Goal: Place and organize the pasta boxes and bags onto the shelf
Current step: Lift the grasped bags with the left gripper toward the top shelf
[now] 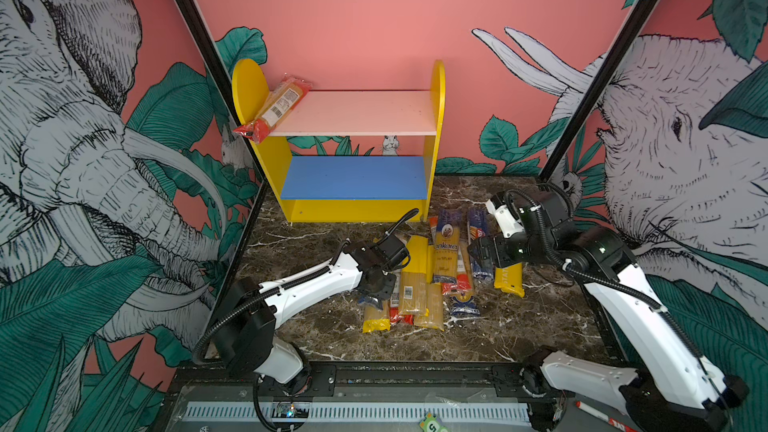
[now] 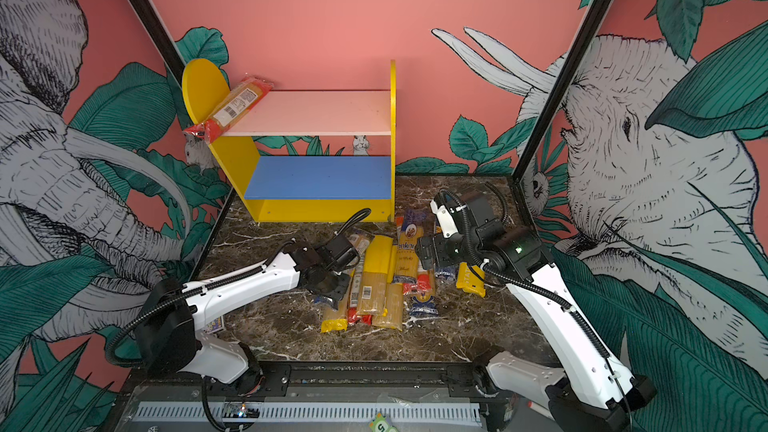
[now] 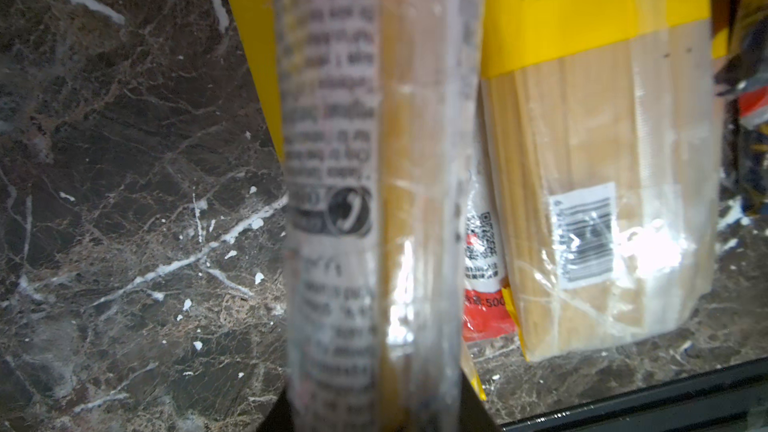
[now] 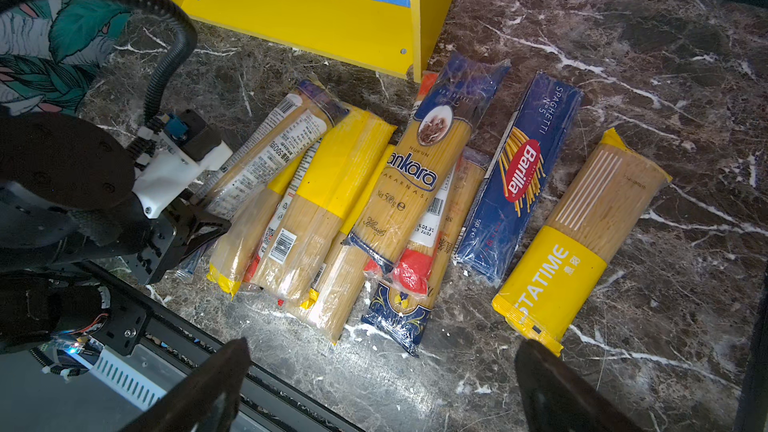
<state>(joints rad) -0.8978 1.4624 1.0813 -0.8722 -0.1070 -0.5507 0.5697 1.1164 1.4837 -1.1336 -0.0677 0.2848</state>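
In the left wrist view my left gripper [image 3: 376, 415] is shut on a clear spaghetti bag [image 3: 374, 201] with a white printed label. This is at the left edge of the pile of pasta packs [image 1: 419, 284] on the marble table. The pile includes a blue-ended Ankara bag [image 4: 419, 176], a dark blue Barilla box [image 4: 521, 176] and a yellow-banded bag [image 4: 582, 238]. My right gripper [image 4: 384, 357] hangs open above the table, in front of the pile and holding nothing. The shelf [image 1: 357, 112] stands at the back. A red-ended bag [image 1: 276, 108] leans on its left panel and overhangs the pink board's front.
A black rail [image 1: 415, 371] runs along the table's front edge, with a white slotted duct [image 1: 357, 411] below it. Patterned walls close in on both sides. The shelf's blue lower board [image 2: 320, 176] holds nothing. A marker pen [image 1: 594, 411] lies at the front right.
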